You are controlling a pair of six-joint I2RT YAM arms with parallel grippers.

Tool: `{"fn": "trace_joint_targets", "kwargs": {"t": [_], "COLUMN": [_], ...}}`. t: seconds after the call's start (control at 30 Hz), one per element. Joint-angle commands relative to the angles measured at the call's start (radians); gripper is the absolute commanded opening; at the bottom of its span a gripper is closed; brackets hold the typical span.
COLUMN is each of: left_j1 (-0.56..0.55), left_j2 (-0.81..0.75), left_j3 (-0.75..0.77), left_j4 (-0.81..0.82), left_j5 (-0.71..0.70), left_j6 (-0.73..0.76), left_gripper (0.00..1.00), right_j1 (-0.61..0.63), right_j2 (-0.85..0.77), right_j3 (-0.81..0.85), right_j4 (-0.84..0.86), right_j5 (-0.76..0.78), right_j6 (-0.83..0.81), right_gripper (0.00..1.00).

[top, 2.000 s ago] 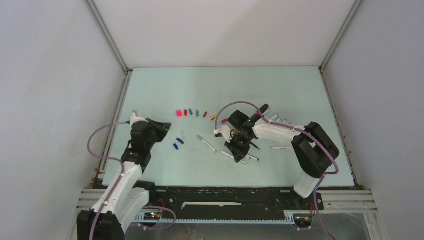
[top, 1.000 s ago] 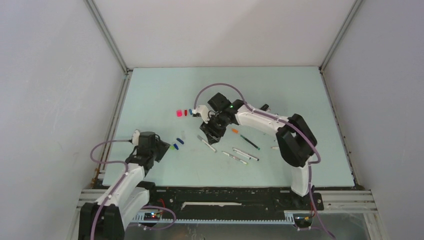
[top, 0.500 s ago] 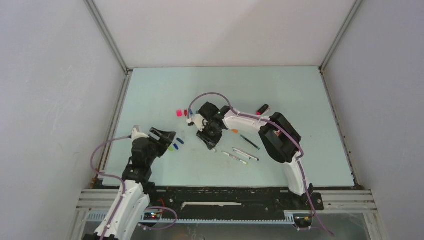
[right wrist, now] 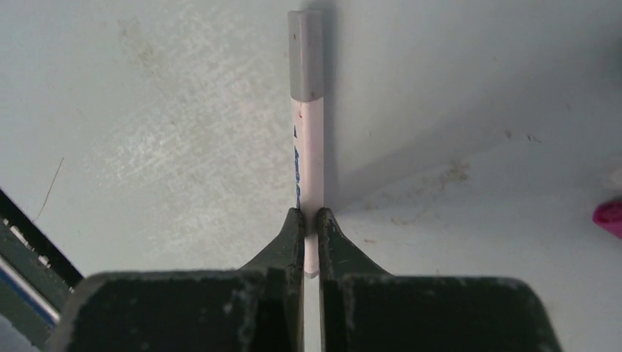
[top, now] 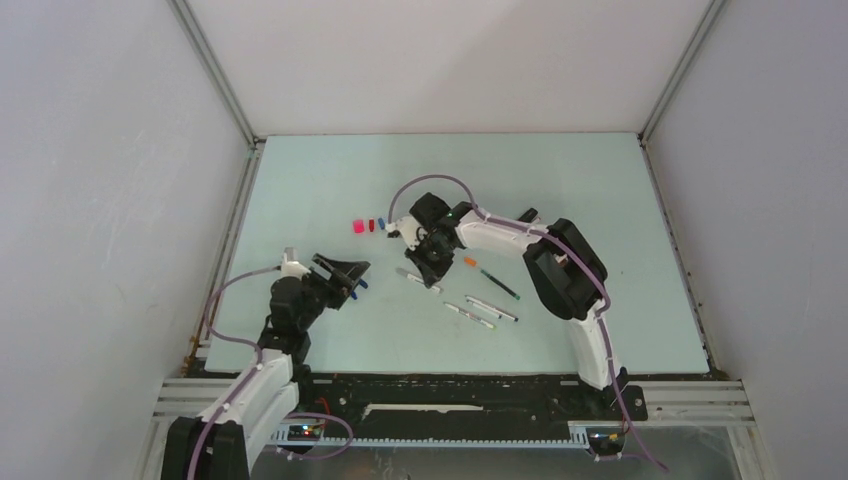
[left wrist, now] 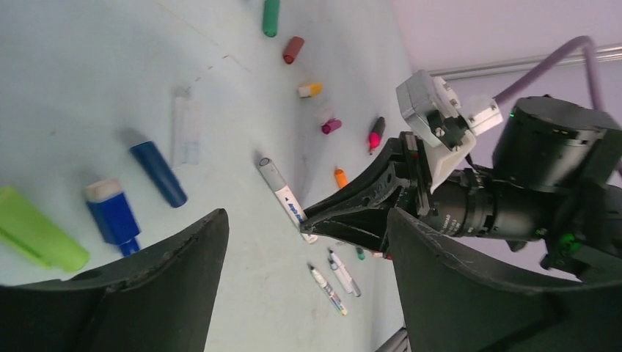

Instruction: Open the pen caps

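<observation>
My right gripper is shut on the tail end of a white pen whose grey cap is on and points away from the jaws. In the top view this pen sits low over the table centre, under the right gripper. My left gripper stands open just left of it, holding nothing. The left wrist view looks between its open fingers at the capped pen and the right gripper's fingertips. Loose caps lie about: blue, green, orange.
A row of caps, pink, red and blue, lies behind the grippers. Four uncapped pens lie right of centre. A black highlighter rests farther back. The right arm arches over the table's right half.
The right gripper has shut on the grey-capped pen and shifted left and forward. The left arm has reached forward and right toward the pen, its gripper opened wide.
</observation>
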Motion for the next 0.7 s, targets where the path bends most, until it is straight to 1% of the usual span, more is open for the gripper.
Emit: {"fn": "trace_joint_targets", "kwargs": {"t": [0.0,0.17,0.3,0.43,0.53,0.57,0.6,0.67], "left_j1": [-0.027,-0.082,-0.131,-0.164,-0.187,-0.195,-0.201,-0.204], "left_j2": [0.074,0.188,0.280,0.336,0.359,0.365,0.371,0.375], "left_j3": [-0.007,0.030,0.071,0.088,0.091,0.092,0.093,0.089], "left_j4": [0.234,0.342,0.389,0.430,0.452,0.458,0.460,0.450], "left_j5": [0.042,0.016,-0.005,-0.022,-0.028,-0.031,-0.034,-0.042], "left_j6": [-0.067,-0.098,-0.102,-0.114,-0.124,-0.124,-0.125,-0.121], "left_gripper": [0.82,0.82,0.80,0.74,0.65,0.59,0.57,0.56], "right_j1": [-0.042,-0.044,-0.032,-0.023,-0.022,-0.022,-0.022,-0.022], "right_j2": [-0.116,-0.175,-0.183,-0.183,-0.185,-0.183,-0.183,-0.179], "right_j3": [-0.032,-0.057,-0.056,-0.052,-0.050,-0.050,-0.050,-0.048], "right_j4": [0.032,0.049,0.046,0.046,0.047,0.047,0.048,0.047], "right_j5": [-0.161,-0.311,-0.372,-0.387,-0.394,-0.393,-0.386,-0.367], "right_j6": [0.014,0.018,0.016,0.021,0.025,0.026,0.027,0.024], "right_gripper": [0.00,0.00,0.00,0.00,0.00,0.00,0.00,0.00]}}
